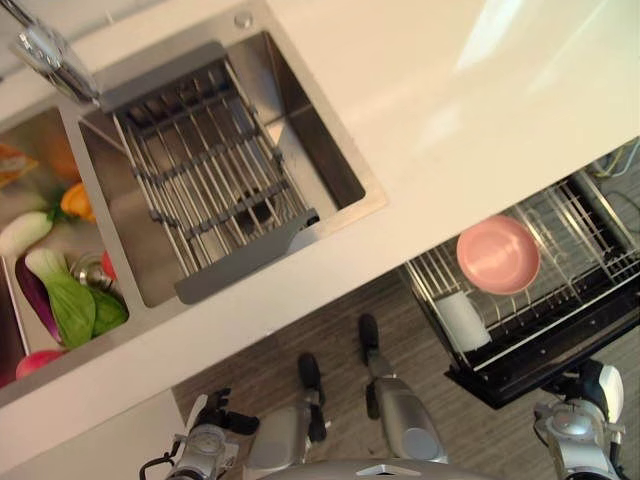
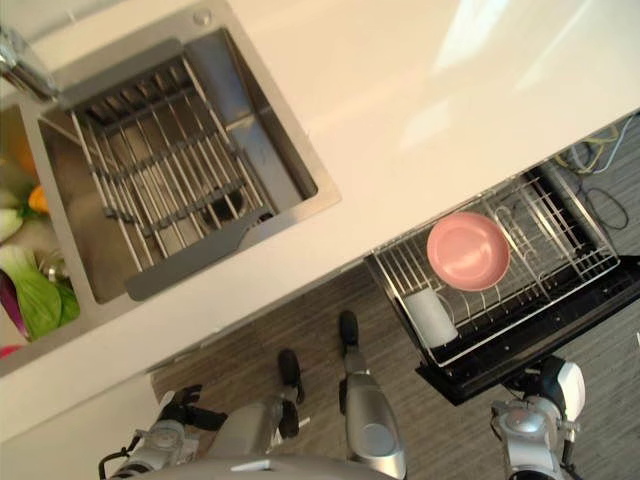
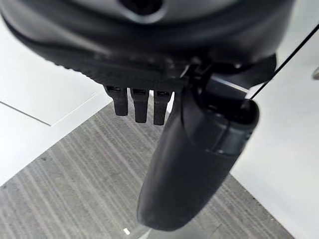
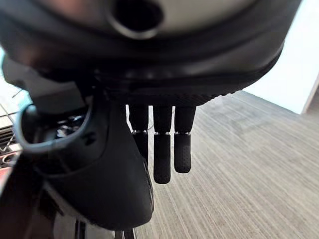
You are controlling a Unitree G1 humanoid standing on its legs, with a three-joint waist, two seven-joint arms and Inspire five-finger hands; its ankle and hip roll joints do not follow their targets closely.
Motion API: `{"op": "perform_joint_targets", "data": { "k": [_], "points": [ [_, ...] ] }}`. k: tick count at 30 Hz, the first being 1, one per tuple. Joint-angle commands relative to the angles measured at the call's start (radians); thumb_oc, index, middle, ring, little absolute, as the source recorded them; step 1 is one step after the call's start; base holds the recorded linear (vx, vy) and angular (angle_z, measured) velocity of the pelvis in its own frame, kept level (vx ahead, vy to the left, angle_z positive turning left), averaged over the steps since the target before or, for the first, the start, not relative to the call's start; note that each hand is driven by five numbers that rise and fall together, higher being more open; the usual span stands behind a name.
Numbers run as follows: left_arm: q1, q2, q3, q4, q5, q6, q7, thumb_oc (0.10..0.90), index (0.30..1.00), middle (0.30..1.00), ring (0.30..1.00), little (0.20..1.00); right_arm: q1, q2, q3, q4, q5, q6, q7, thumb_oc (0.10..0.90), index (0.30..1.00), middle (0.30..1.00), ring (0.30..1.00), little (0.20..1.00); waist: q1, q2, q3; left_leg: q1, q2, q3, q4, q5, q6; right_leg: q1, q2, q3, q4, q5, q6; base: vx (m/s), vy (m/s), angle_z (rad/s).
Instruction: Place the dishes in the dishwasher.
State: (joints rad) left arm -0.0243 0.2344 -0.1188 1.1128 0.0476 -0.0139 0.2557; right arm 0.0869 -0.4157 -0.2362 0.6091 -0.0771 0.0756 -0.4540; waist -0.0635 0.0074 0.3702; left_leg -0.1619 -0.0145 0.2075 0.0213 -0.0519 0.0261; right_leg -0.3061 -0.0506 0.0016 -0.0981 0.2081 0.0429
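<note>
A pink plate lies in the pulled-out dishwasher rack under the counter's right end, and a white cup lies on its side at the rack's near corner. My left hand hangs over the grey floor with straight fingers and holds nothing. Over the floor beside the dishwasher, my right hand hangs the same way, its fingers straight and empty. Both hands are low, the right one right at the rack's front edge.
The white counter runs across the view. A steel sink holds a bare wire drying rack. The basin to its left has vegetables in it. A faucet stands at the back left.
</note>
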Motion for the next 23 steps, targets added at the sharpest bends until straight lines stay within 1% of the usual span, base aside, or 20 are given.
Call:
{"op": "perform_joint_targets", "data": {
  "k": [1, 3, 6, 7, 8, 10, 11, 12, 13, 14, 15, 17, 18, 19, 21, 22, 23],
  "points": [
    [-0.011, 0.027, -0.018, 0.043, -0.040, -0.023, 0.046, 0.800, 0.900, 0.900, 0.900, 0.900, -0.173, -0.109, 0.022, -0.085, -0.012, -0.104, -0.063, 0.400, 0.300, 0.300, 0.300, 0.300, 0.054, 0.028, -0.041, -0.062, 0.023, -0.098, 0.019, 0.063, -0.053, 0.023, -0.061, -0.013, 0.154, -0.144, 0.080, -0.03, -0.009, 0.07],
    [-0.008, 0.024, -0.013, 0.037, -0.067, -0.027, 0.058, 0.800, 0.900, 0.900, 0.900, 0.900, -0.238, -0.108, 0.076, -0.099, -0.026, -0.109, -0.066, 0.400, 0.300, 0.300, 0.300, 0.300, 0.069, 0.044, -0.040, -0.061, 0.018, -0.103, 0.016, 0.069, -0.057, 0.025, -0.067, -0.021, 0.153, -0.148, 0.079, -0.01, -0.020, 0.12],
    [-0.014, 0.017, -0.043, 0.028, -0.056, -0.036, 0.063, 0.800, 0.900, 0.900, 0.900, 0.900, -0.356, -0.116, 0.168, -0.079, -0.032, -0.122, -0.062, 0.400, 0.300, 0.300, 0.300, 0.300, 0.093, 0.061, -0.047, -0.057, 0.013, -0.114, 0.010, 0.078, -0.063, 0.040, -0.075, -0.043, 0.143, -0.151, 0.077, 0.01, -0.041, 0.16],
    [-0.015, 0.016, -0.042, 0.028, -0.056, -0.036, 0.063, 0.800, 0.900, 0.900, 0.900, 0.900, -0.360, -0.117, 0.170, -0.075, -0.031, -0.123, -0.062, 0.400, 0.300, 0.300, 0.300, 0.300, 0.091, 0.062, -0.046, -0.057, 0.013, -0.115, 0.009, 0.078, -0.063, 0.042, -0.074, -0.044, 0.142, -0.151, 0.077, 0.04, -0.062, 0.17],
    [-0.014, 0.009, -0.062, 0.014, -0.065, -0.048, 0.060, 0.800, 0.900, 0.900, 0.900, 0.900, -0.421, -0.111, 0.225, -0.056, -0.030, -0.135, -0.064, 0.400, 0.300, 0.300, 0.300, 0.300, 0.108, 0.067, -0.056, -0.047, 0.012, -0.123, 0.001, 0.084, -0.067, 0.063, -0.076, -0.058, 0.128, -0.152, 0.076, 0.05, -0.075, 0.21],
    [-0.017, 0.002, -0.070, 0.002, -0.077, -0.055, 0.057, 0.800, 0.900, 0.900, 0.900, 0.900, -0.460, -0.101, 0.270, -0.045, -0.023, -0.152, -0.048, 0.400, 0.300, 0.300, 0.300, 0.300, 0.124, 0.067, -0.067, -0.037, 0.013, -0.133, -0.007, 0.089, -0.070, 0.086, -0.075, -0.072, 0.114, -0.155, 0.076, 0.06, -0.084, 0.34],
    [-0.019, 0.000, -0.082, -0.007, -0.070, -0.059, 0.061, 0.800, 0.900, 0.900, 0.900, 0.900, -0.469, -0.091, 0.285, -0.031, -0.012, -0.164, -0.041, 0.546, 0.519, 0.519, 0.519, 0.519, 0.128, 0.063, -0.072, -0.029, 0.014, -0.137, -0.011, 0.091, -0.072, 0.101, -0.076, -0.081, 0.107, -0.156, 0.076, 0.06, -0.068, 0.38],
    [-0.021, -0.002, -0.093, -0.007, -0.056, -0.058, 0.062, 0.800, 0.900, 0.900, 0.900, 0.900, -0.469, -0.090, 0.295, -0.024, -0.011, -0.168, -0.033, 0.546, 0.519, 0.519, 0.519, 0.519, 0.132, 0.059, -0.079, -0.023, 0.013, -0.140, -0.015, 0.092, -0.073, 0.111, -0.075, -0.088, 0.102, -0.158, 0.076, 0.04, -0.048, 0.36],
    [-0.020, -0.002, -0.093, -0.007, -0.055, -0.058, 0.062, 0.800, 0.900, 0.900, 0.900, 0.900, -0.469, -0.090, 0.295, -0.022, -0.011, -0.169, -0.033, 0.731, 0.796, 0.796, 0.796, 0.796, 0.131, 0.059, -0.078, -0.021, 0.013, -0.141, -0.016, 0.092, -0.073, 0.113, -0.075, -0.089, 0.101, -0.158, 0.076, 0.05, -0.047, 0.32],
    [-0.016, -0.005, -0.097, -0.014, -0.067, -0.061, 0.045, 0.800, 0.900, 0.900, 0.900, 0.900, -0.470, -0.086, 0.314, -0.001, -0.009, -0.172, -0.014, 0.800, 0.900, 0.900, 0.900, 0.900, 0.135, 0.056, -0.086, -0.014, 0.015, -0.146, -0.022, 0.093, -0.074, 0.128, -0.074, -0.099, 0.094, -0.161, 0.076, 0.09, -0.078, 0.41],
    [-0.023, -0.012, -0.090, -0.009, -0.084, -0.062, 0.025, 0.800, 0.900, 0.900, 0.900, 0.900, -0.448, -0.084, 0.322, 0.031, -0.028, -0.173, -0.012, 0.800, 0.900, 0.900, 0.900, 0.900, 0.141, 0.046, -0.103, 0.002, 0.015, -0.157, -0.030, 0.096, -0.075, 0.154, -0.073, -0.117, 0.085, -0.165, 0.076, 0.12, -0.099, 0.44],
    [-0.031, -0.019, -0.087, 0.009, -0.086, -0.064, 0.006, 0.800, 0.900, 0.900, 0.900, 0.900, -0.401, -0.052, 0.341, 0.132, -0.008, -0.170, 0.031, 0.800, 0.900, 0.900, 0.900, 0.900, 0.139, 0.030, -0.121, 0.025, 0.018, -0.172, -0.040, 0.095, -0.077, 0.186, -0.069, -0.139, 0.076, -0.173, 0.074, 0.11, -0.074, 0.44],
    [-0.031, -0.018, -0.087, 0.009, -0.086, -0.064, 0.006, 0.800, 0.900, 0.900, 0.900, 0.900, -0.402, -0.052, 0.342, 0.134, -0.008, -0.172, 0.031, 0.800, 0.900, 0.900, 0.900, 0.900, 0.137, 0.029, -0.121, 0.027, 0.018, -0.174, -0.041, 0.095, -0.077, 0.188, -0.069, -0.140, 0.075, -0.174, 0.074, 0.09, -0.046, 0.48],
    [-0.031, -0.019, -0.083, 0.020, -0.088, -0.061, -0.007, 0.800, 0.900, 0.900, 0.900, 0.900, -0.376, -0.034, 0.350, 0.177, -0.001, -0.168, 0.050, 0.800, 0.900, 0.900, 0.900, 0.900, 0.135, 0.020, -0.132, 0.038, 0.018, -0.178, -0.045, 0.094, -0.077, 0.203, -0.067, -0.147, 0.072, -0.178, 0.073, 0.09, -0.042, 0.43],
    [-0.039, -0.018, -0.080, 0.052, -0.068, -0.053, -0.024, 0.800, 0.900, 0.900, 0.900, 0.900, -0.329, 0.008, 0.380, 0.327, 0.002, -0.151, 0.098, 0.800, 0.900, 0.900, 0.900, 0.900, 0.131, 0.002, -0.154, 0.060, 0.020, -0.185, -0.053, 0.092, -0.078, 0.228, -0.061, -0.157, 0.066, -0.184, 0.072, 0.10, -0.043, 0.19],
    [-0.039, -0.018, -0.080, 0.053, -0.068, -0.053, -0.024, 0.800, 0.900, 0.900, 0.900, 0.900, -0.330, 0.009, 0.380, 0.330, 0.002, -0.152, 0.098, 0.800, 0.900, 0.900, 0.900, 0.900, 0.130, 0.002, -0.153, 0.061, 0.020, -0.186, -0.054, 0.092, -0.078, 0.230, -0.061, -0.158, 0.066, -0.185, 0.072, 0.15, -0.041, 0.27],
    [-0.038, -0.016, -0.063, 0.098, -0.056, -0.037, -0.053, 0.800, 0.900, 0.900, 0.900, 0.900, -0.243, 0.073, 0.390, 0.524, 0.001, -0.116, 0.162, 0.800, 0.900, 0.900, 0.900, 0.900, 0.121, -0.017, -0.186, 0.090, 0.023, -0.198, -0.067, 0.087, -0.078, 0.263, -0.050, -0.167, 0.056, -0.195, 0.070, 0.17, -0.044, 0.39]
  ]
}}
